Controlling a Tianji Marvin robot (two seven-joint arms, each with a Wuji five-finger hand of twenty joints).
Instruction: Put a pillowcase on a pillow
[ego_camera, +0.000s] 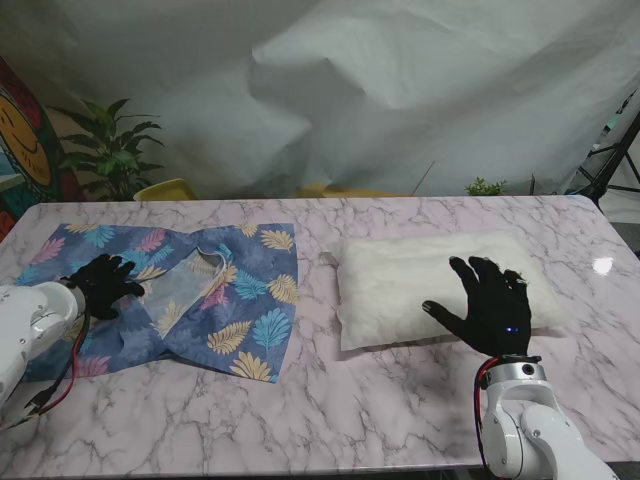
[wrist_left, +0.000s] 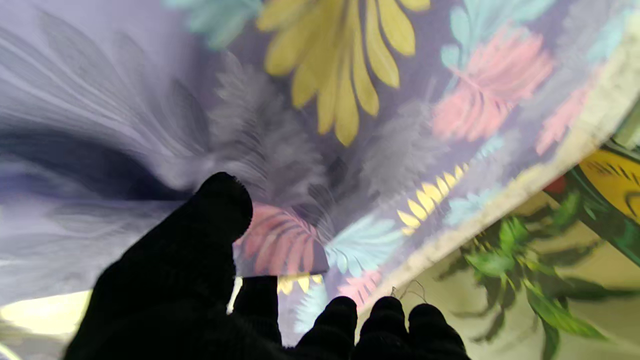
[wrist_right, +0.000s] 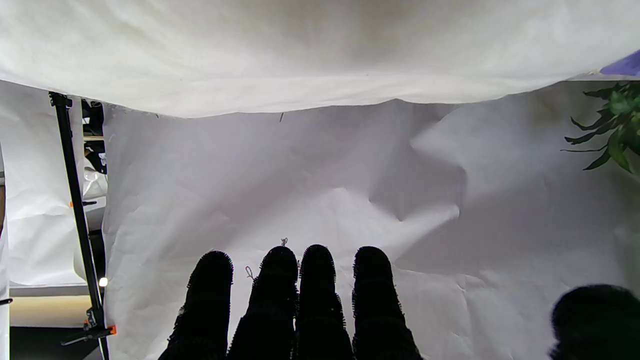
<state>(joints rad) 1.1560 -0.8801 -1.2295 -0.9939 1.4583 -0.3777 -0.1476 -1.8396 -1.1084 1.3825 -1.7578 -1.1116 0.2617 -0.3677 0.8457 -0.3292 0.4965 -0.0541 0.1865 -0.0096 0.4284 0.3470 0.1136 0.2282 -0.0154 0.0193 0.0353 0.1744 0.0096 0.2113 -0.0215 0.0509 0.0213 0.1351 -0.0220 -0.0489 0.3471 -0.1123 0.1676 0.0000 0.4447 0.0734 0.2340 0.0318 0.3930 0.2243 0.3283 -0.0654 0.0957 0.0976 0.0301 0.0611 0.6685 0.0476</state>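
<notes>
A: Where's everything?
B: Left hand (ego_camera: 103, 283) rests fingers-splayed on the blue leaf-print fabric pillowcase (ego_camera: 215, 300); right hand (ego_camera: 487, 304), unclenched, hovers over the white rectangular pillow (ego_camera: 400, 280).
A: Risk?
B: Pillowcase's opening may bunch shut.

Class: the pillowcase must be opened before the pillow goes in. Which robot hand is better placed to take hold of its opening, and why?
The left robot hand. It is already on the pillowcase, beside the gaping opening. The right robot hand is spread over the pillow, well away from the fabric.
</notes>
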